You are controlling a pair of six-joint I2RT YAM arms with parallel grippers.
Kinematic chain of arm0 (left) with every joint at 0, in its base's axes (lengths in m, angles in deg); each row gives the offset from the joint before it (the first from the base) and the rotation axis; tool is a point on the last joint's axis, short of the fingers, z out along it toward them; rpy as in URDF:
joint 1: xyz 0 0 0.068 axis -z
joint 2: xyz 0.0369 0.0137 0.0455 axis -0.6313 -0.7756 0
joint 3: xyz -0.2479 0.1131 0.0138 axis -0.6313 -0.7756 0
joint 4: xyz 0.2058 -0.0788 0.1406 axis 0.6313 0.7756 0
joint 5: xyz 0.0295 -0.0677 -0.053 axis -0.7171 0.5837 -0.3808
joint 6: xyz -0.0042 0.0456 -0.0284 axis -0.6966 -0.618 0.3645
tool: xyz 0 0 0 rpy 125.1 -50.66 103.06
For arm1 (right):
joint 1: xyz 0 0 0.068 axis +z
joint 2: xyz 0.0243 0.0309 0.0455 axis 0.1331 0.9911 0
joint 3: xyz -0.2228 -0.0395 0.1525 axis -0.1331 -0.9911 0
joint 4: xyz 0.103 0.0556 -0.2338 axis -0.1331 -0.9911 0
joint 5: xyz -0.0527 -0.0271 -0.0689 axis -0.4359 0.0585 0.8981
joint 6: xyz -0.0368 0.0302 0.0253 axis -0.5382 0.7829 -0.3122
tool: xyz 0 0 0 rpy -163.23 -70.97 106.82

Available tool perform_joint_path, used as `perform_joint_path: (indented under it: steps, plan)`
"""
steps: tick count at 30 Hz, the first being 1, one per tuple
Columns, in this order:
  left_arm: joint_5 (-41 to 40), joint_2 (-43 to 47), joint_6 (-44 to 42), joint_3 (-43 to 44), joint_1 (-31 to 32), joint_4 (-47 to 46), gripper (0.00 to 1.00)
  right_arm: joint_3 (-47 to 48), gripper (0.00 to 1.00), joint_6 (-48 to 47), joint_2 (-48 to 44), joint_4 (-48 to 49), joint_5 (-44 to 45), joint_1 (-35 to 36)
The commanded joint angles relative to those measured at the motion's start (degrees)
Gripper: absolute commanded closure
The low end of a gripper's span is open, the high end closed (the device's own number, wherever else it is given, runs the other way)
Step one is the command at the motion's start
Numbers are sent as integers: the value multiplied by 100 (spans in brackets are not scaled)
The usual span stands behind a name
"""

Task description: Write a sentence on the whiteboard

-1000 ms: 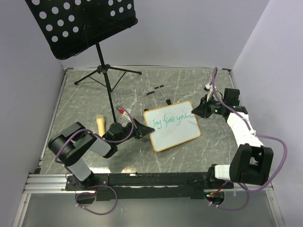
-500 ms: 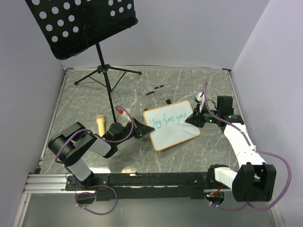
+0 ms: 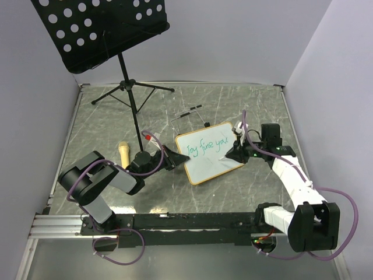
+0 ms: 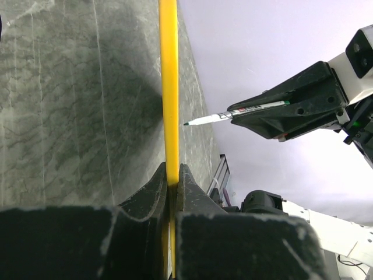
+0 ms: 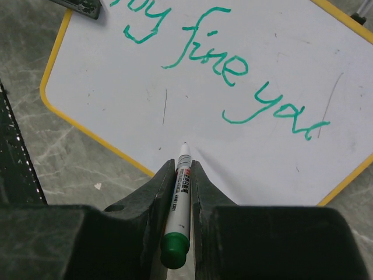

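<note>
Whiteboard (image 3: 207, 166) mid-counter (image 3: 99, 122), skewed, green script (image 5: 233, 76) reads "Joy fine you". Left pincer (image 3: 178, 159) low over counter, closed tight on Whiteboard's left frame edge. Right pincer (image 3: 228, 154) clamped on green-capped marker (image 5: 182, 178), tip over blank patch below "fine"; contact unclear. Music stand (image 3: 105, 29) back left, well apart.

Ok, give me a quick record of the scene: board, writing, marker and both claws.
Board: whiteboard, edge clamped by left claw
Text: green writing, ends in "fine you"
Pen: marker, green cap, gripped by right claw
Pen tip: over blank board below "fine", seemingly just off the surface
Also there: music stand, far left
</note>
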Motion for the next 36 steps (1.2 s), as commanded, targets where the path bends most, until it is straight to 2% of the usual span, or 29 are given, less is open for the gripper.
perform_joint_path:
  steps: [1, 10, 36]
  plan:
    - [-100, 158, 6, 156, 19, -1432, 99, -87, 100, 32, -71, 666, 192, 261]
    - [-56, 79, 23, 174, 27, -1520, 99, -148, 100, 252, 34, 1046, 439, 420]
    - [-47, 61, 6, 156, 45, -1599, 99, 274, 100, -143, 491, 115, 237, 455]
